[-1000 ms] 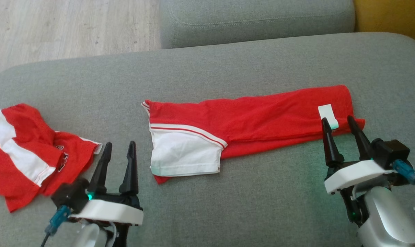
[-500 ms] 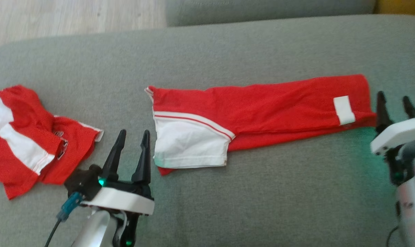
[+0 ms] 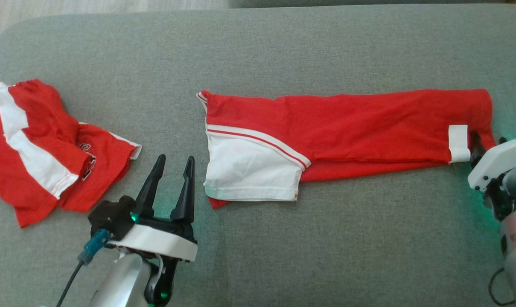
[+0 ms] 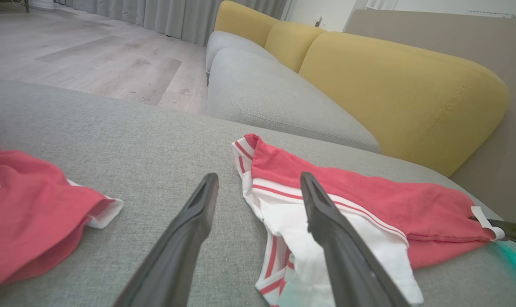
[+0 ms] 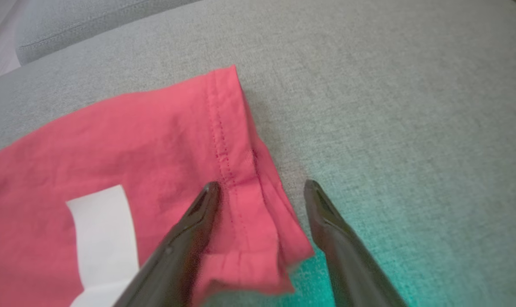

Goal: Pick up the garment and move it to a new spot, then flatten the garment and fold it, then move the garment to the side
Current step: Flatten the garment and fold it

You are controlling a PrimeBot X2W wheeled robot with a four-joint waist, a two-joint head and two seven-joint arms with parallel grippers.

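Where the grey cushion [image 3: 309,47] comes to its left edge, a crumpled red and white shirt [image 3: 40,145] lies in a heap. Just right of it, near the front edge, the left gripper [image 3: 175,158] hangs over bare fabric with its jaws spread wide and nothing between them. Next comes the garment [image 3: 360,123], a long red band folded flat across the middle of the cushion. Its white sleeve [image 3: 245,175] is at the left end beside that gripper, and a small white label [image 3: 458,143] sits near the right end. Toward the right side of the cushion the right gripper [image 5: 262,184] is also wide open and empty. Its fingers stand on both sides of the garment's hemmed corner, one above red cloth, one above grey surface; I cannot tell if they touch. Behind the cushion are a pale wooden floor [image 4: 91,55], grey curtains [image 4: 155,17] and a sofa with a grey seat [image 4: 275,98] and yellow backrests [image 4: 390,85].
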